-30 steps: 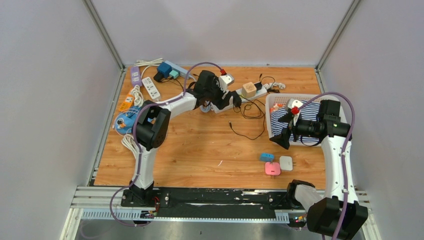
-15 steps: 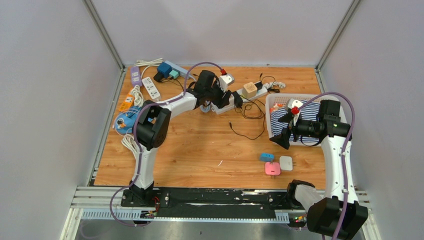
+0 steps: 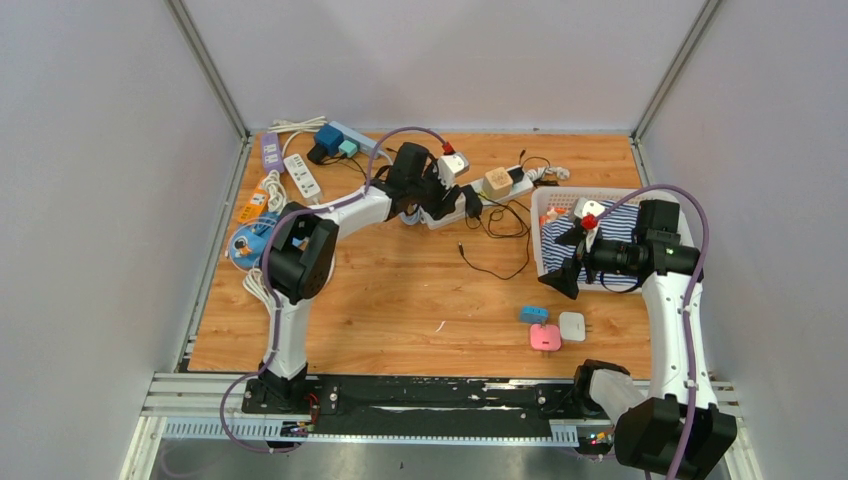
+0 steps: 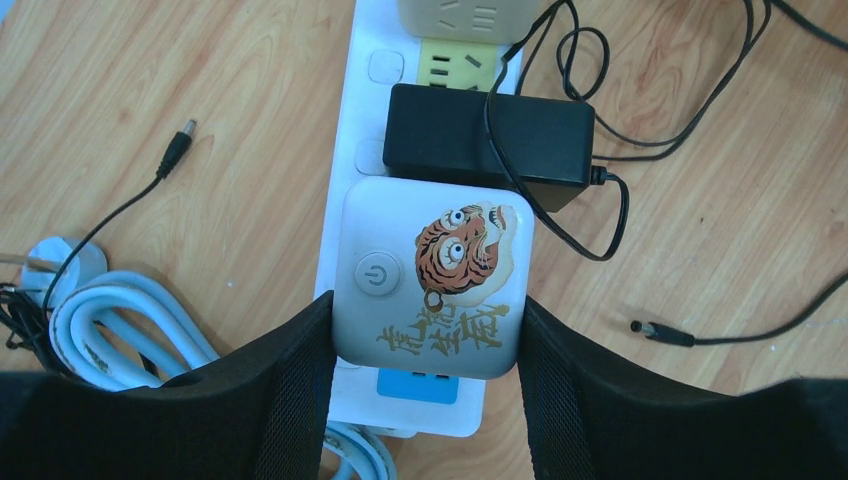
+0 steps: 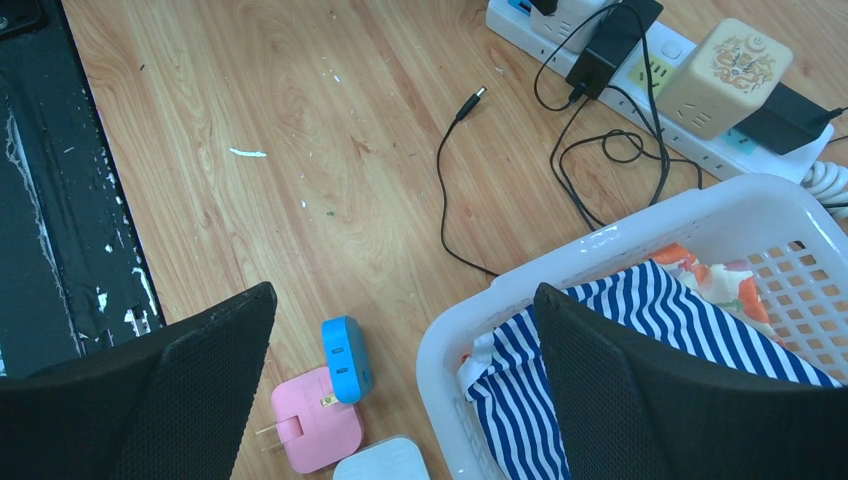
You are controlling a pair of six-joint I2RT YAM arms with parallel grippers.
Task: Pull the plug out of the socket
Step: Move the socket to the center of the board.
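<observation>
White and tiger-printed, the plug (image 4: pixel 430 270) sits pushed down into the strip (image 4: pixel 365 110) near 12 o'clock on the table (image 3: pixel 400 300), a little left of centre. The left gripper (image 4: pixel 425 300) has it: in the wrist view the black fingers (image 4: pixel 290 390) press against the plug's two sides, one at 9 o'clock and one at 3 o'clock, holding its lower half, with the upper half standing beyond the tips. A black adapter (image 4: pixel 490 140) is plugged in just beside it at 12 o'clock, touching or nearly touching its top edge. The grasp looks made and the pull not yet begun, since the plug lies flat and square on the strip. The next move calls for a straight lift away from the strip's face, without tilting. The strip is light and nothing holds it down, so it may rise with the plug. The right gripper (image 3: pixel 563 260) hangs wide open and empty over the rim of the basket (image 5: pixel 600 243) at 3 o'clock, well apart from the strip, and could come across to pin it.
</observation>
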